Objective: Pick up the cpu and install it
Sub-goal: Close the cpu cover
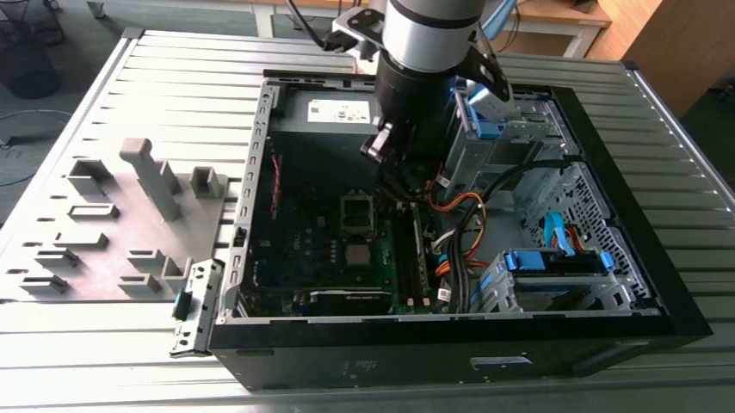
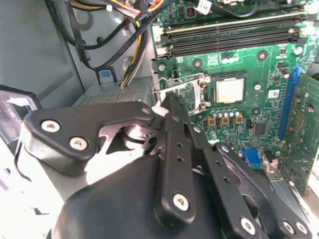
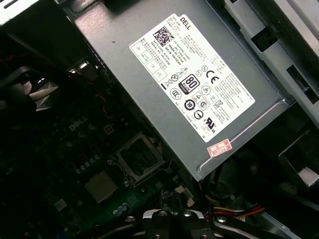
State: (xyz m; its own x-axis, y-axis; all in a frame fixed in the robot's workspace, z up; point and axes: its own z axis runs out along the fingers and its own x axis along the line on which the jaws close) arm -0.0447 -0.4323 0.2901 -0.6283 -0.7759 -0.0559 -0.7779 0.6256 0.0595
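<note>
exterior view: an arm [image 1: 428, 34] reaches down into an open case [image 1: 643, 284] lying on a slatted bench [image 1: 172, 77]; its fingers [image 1: 400, 182] hang over the board [image 1: 310, 249], between the power supply [image 1: 333, 110] and a dark frame [image 1: 358, 212]; the cpu [image 1: 361, 253] lies flat on the board just past the frame, apart from the fingers; a grey tray [image 1: 103, 232] of holders sits beside the case on the exterior view's left; orange and black cables [image 1: 460, 206] run close by the arm.

second wrist view: the fingers [image 2: 172, 117] look pressed together, their tip in front of the edge of the frame [image 2: 187, 92]; the cpu [image 2: 230, 90] sits just beside the frame, silvery top up, with memory slots [image 2: 229, 37] beyond it.

first wrist view: the fingers [image 3: 159, 215] meet tip to tip; the cpu [image 3: 101, 186] rests on the dark board [image 3: 60, 149] near the frame [image 3: 139, 157], well apart from the tips; the power supply [image 3: 194, 74] lies alongside the frame.
</note>
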